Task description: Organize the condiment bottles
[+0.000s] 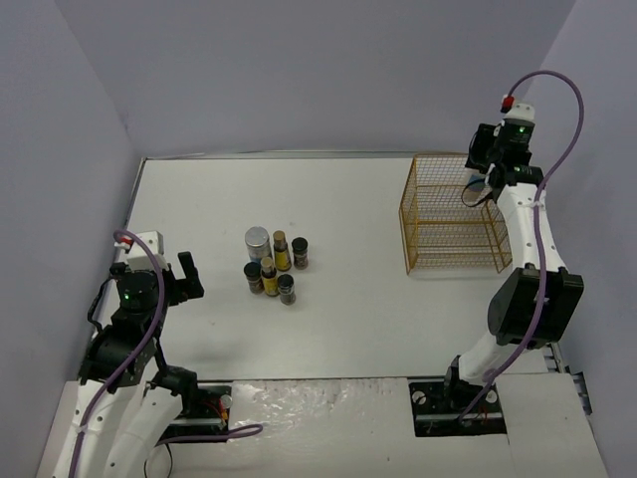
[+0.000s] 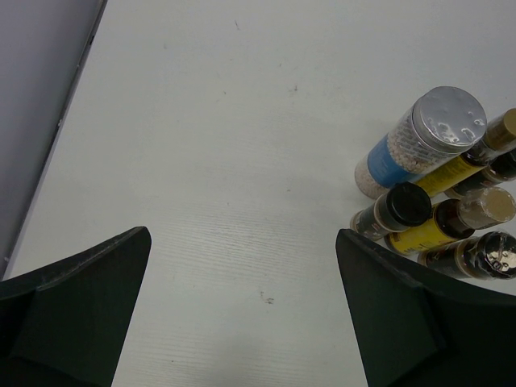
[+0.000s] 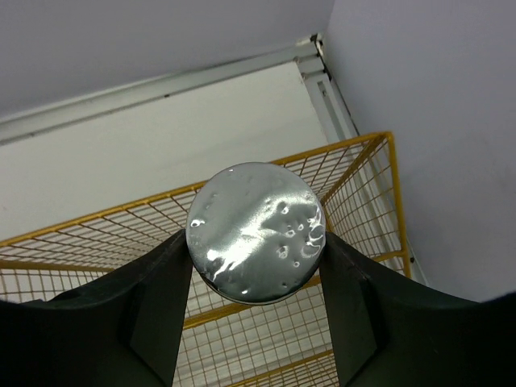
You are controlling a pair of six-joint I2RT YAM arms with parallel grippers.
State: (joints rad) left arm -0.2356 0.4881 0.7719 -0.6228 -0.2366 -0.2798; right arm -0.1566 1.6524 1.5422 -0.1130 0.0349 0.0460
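Crouches low on the left, left gripper (image 2: pixel 242 235) spread wide. Reaches far forward on the right, right gripper (image 3: pixel 255 246) pinching a silver-lidded jar (image 3: pixel 254 222), wrist seemingly angled downward.

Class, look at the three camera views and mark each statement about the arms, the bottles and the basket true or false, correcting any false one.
1. The right gripper holds a silver-lidded jar. True.
2. The left gripper is shut on a yellow bottle. False: it is open and holds nothing.
3. The gold wire basket stands on the left arm's side. False: it is on the right arm's side.
4. Six bottles stand clustered on the table, outside the basket. True.
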